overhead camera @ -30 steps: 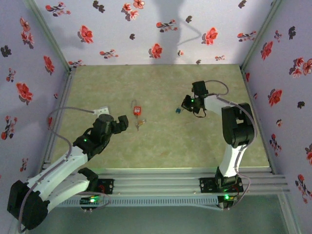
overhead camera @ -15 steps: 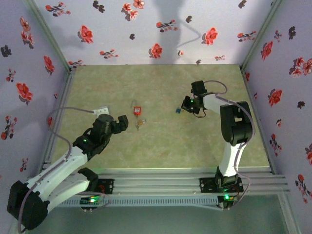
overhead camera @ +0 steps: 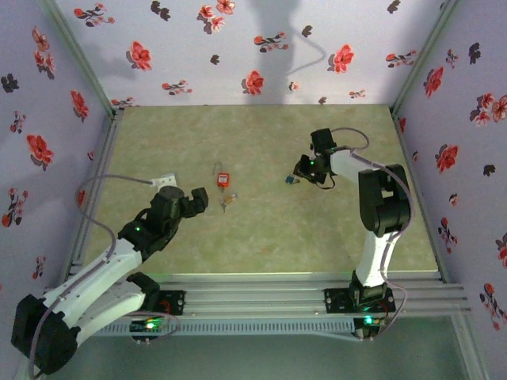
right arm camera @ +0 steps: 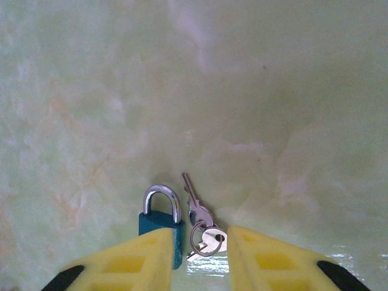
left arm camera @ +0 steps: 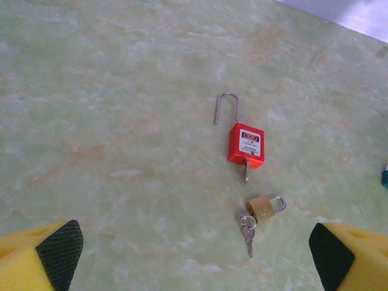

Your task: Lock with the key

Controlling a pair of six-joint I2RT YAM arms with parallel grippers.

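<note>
We list: right gripper [right arm camera: 202, 245], jaws narrowly parted, gripping nothing. The blue padlock [right arm camera: 159, 220] and its keys [right arm camera: 200, 216] lie on the worktop [right arm camera: 273, 91] at its fingertips. Left gripper [left arm camera: 194, 257], jaws wide. The red padlock [left arm camera: 246, 144], shackle raised, and the brass padlock [left arm camera: 265, 207] lie ahead of it.

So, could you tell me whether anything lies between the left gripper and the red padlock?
Partly: a brass padlock and keys lie just short of the red padlock, on the side nearer the open left gripper, slightly right of centre. Nothing else intervenes.
</note>
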